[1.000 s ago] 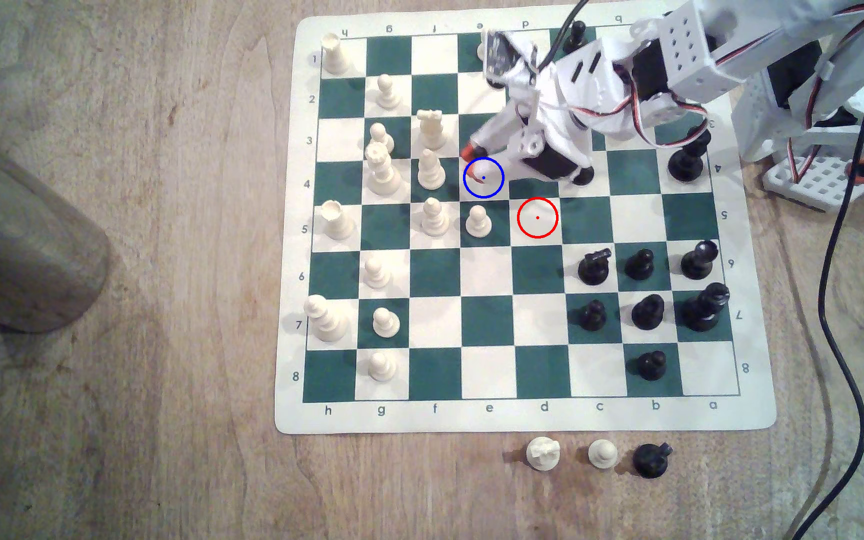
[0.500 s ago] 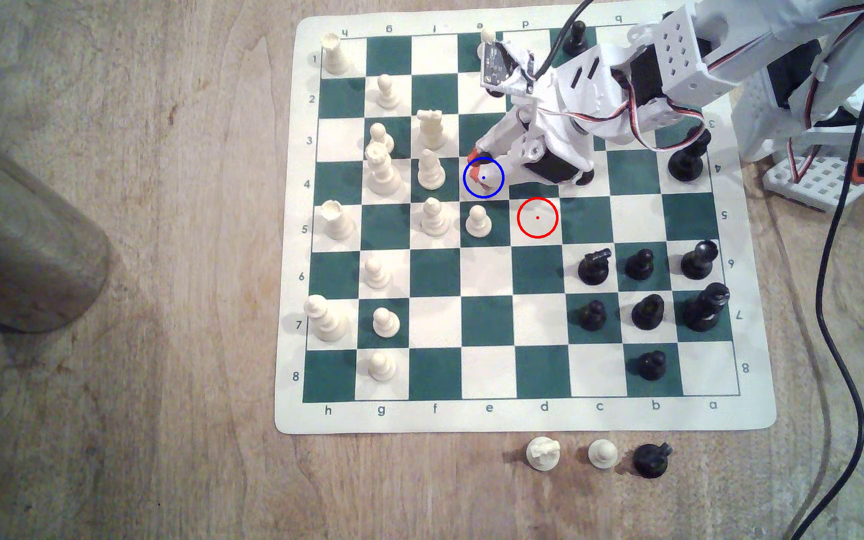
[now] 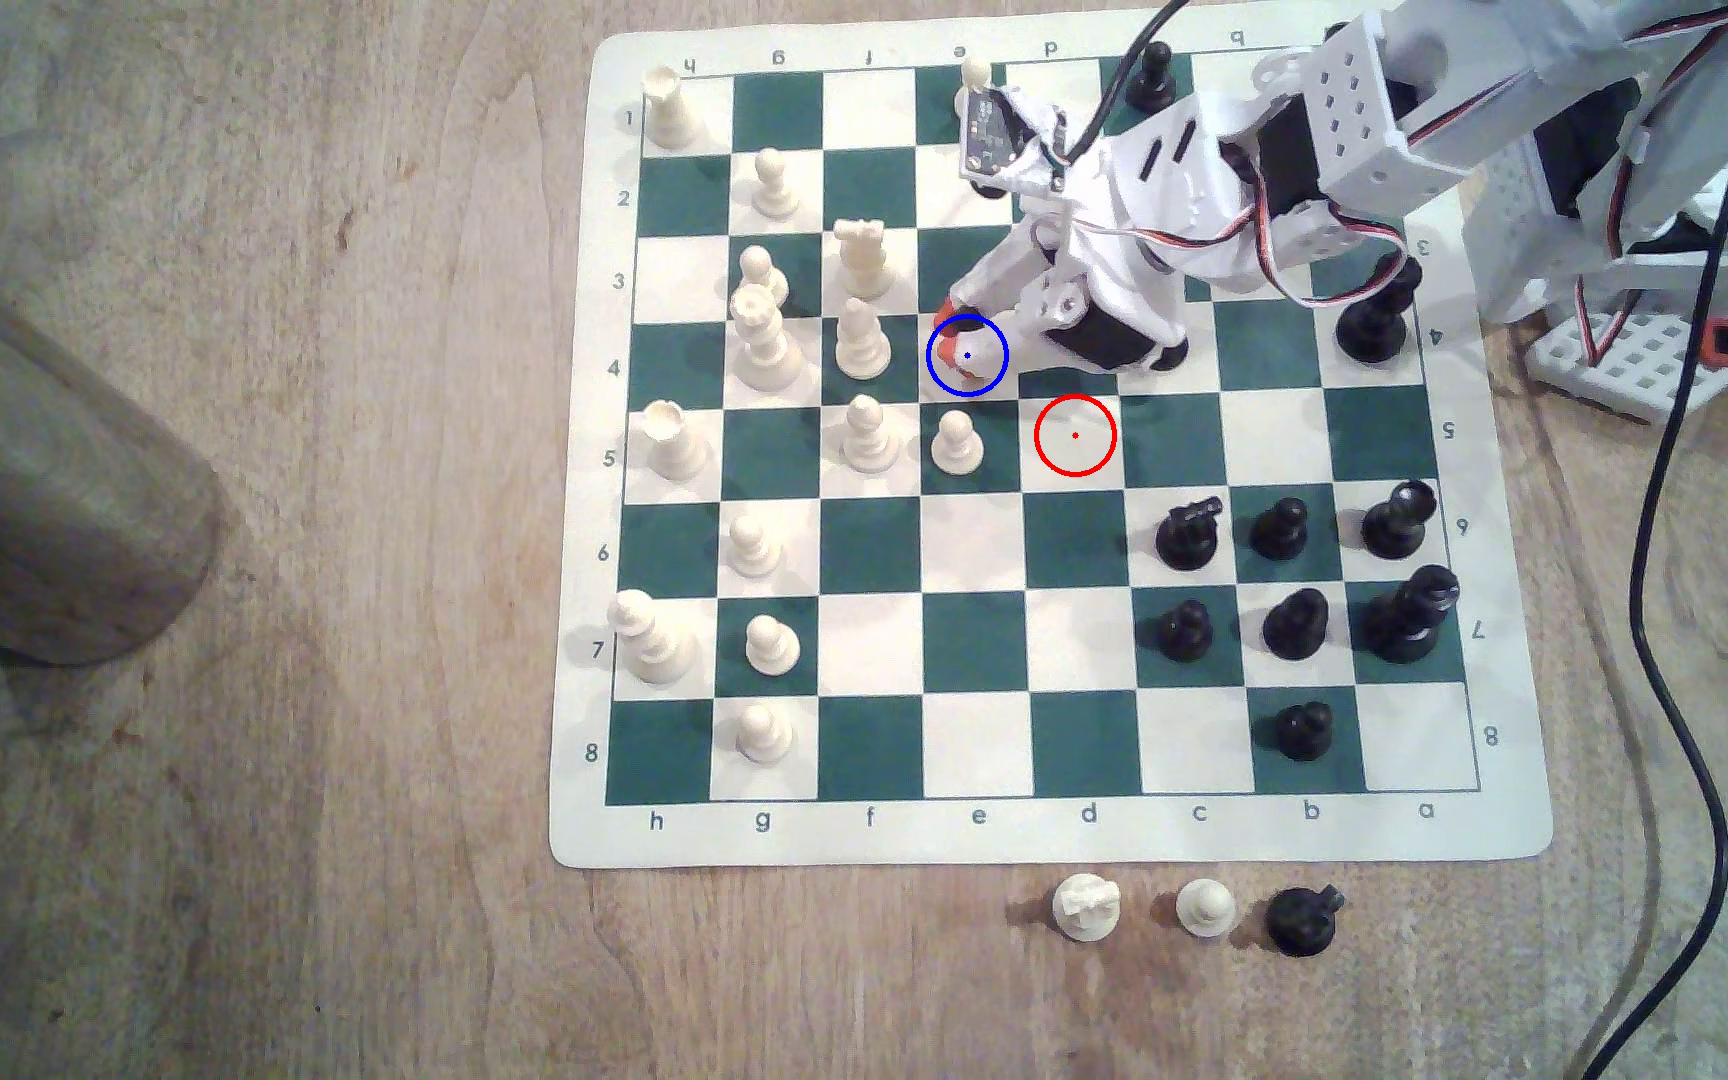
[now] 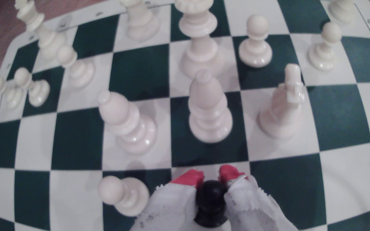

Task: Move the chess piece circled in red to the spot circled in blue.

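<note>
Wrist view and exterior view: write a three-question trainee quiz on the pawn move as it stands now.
1. True or false: the square in the red ring has no piece on it.
2. What stands between the red fingertips of the end effector? A) a cream pawn B) the black pawn C) nothing
3. Fill in: in the exterior view the end effector's tips are at the rim of the ____ ring.

Key: 1 true. 2 B; the wrist view shows a finger close on each side of the pawn's head, though whether they grip it cannot be told. 3 blue.
</note>
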Controlling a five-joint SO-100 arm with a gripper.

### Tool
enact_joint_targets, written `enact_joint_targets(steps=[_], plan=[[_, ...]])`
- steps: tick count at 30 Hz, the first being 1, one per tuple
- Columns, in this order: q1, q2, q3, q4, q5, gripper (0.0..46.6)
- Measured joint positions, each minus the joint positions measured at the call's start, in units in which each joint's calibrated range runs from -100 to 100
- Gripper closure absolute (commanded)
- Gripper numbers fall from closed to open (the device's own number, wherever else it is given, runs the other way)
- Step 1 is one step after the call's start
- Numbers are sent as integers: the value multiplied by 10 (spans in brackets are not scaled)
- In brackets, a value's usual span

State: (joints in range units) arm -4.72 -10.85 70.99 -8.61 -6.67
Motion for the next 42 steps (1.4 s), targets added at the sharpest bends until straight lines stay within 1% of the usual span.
enact_joint_targets(steps=[7, 9, 11, 12, 13, 16, 17, 20, 21, 26, 34, 38, 42], plan=[[0, 8, -15, 0, 0, 464], [0, 11, -15, 0, 0, 454], [0, 12, -15, 0, 0, 428], [0, 12, -15, 0, 0, 396], [0, 12, -15, 0, 0, 380], [0, 12, -15, 2, 0, 356], [0, 12, -15, 2, 0, 340], [0, 12, -15, 6, 0, 325], [0, 12, -15, 9, 0, 311], [0, 19, -15, 16, 0, 270], [1, 19, -15, 22, 0, 263], [7, 19, -15, 24, 0, 273], [8, 19, -15, 25, 0, 273]])
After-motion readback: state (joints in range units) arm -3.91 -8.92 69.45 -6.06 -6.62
